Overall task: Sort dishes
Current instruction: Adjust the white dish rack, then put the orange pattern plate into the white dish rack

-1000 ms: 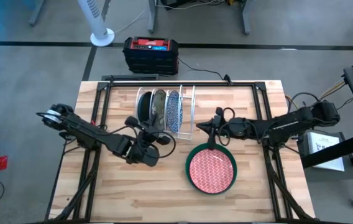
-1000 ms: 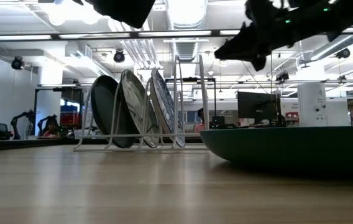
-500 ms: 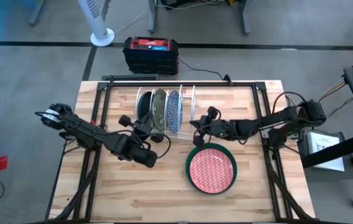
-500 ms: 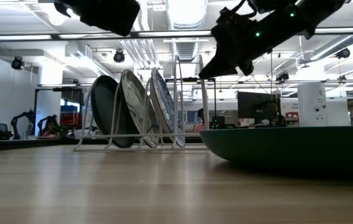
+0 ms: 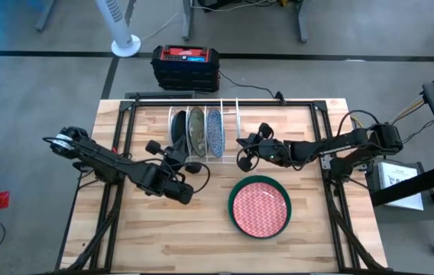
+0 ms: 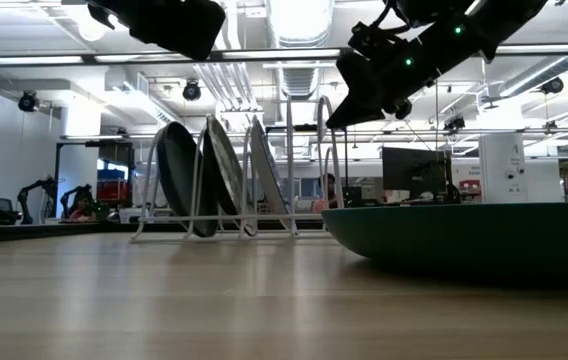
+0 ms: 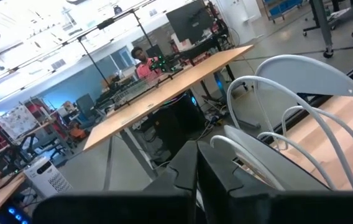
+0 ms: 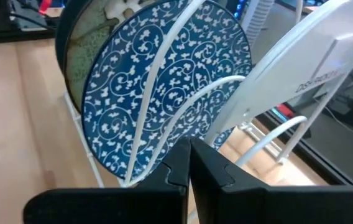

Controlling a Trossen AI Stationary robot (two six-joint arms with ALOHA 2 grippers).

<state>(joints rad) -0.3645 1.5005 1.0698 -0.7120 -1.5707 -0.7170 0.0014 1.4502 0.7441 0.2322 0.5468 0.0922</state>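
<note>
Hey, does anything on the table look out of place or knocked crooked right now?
One plate lies flat on the table, outside the rack that holds three others upright. The right tool is at the rack's edge.

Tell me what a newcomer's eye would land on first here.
First, the red-and-white patterned plate lying flat at the table's front. Next, the white wire rack behind it, holding three plates upright, the blue-and-white plate nearest the right gripper. The left gripper hovers beside the rack.

2 dark arms of jointed black segments, black cables looped along them; each end effector has 2 dark angular fingers.
</note>
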